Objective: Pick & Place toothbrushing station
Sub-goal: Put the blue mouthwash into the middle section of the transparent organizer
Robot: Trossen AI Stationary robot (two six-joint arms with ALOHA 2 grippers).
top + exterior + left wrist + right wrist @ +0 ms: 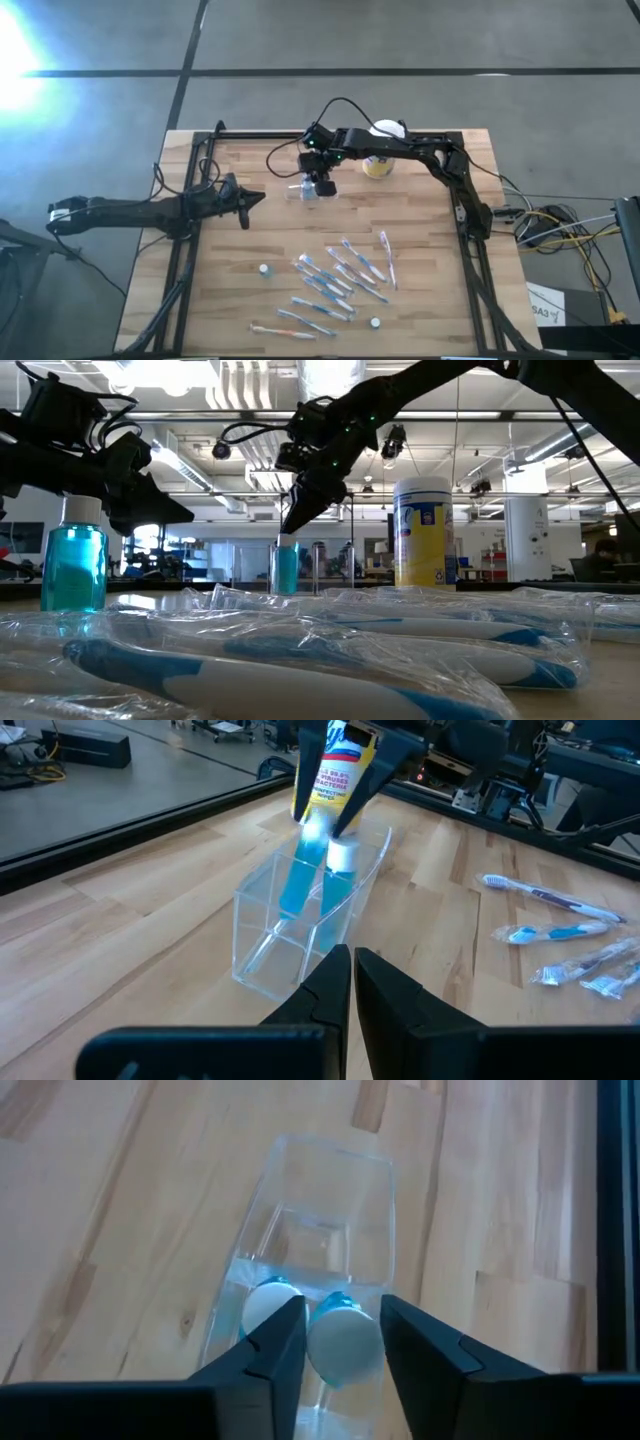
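While right gripper (343, 1342) parts around white-capped bottle (345, 1345) in toothbrushing station (330, 1230), frame centre, we judge release underway; next, lift clear. Left gripper (352, 982) together.

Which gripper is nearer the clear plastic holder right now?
Right. The right gripper sits directly over the clear holder, fingers straddling a bottle cap; the left gripper waits off to its side.

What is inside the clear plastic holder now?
The clear holder holds one blue bottle with a white cap, leaning. The right hand straddles the cap. The holder's near end is covered by the fingers.
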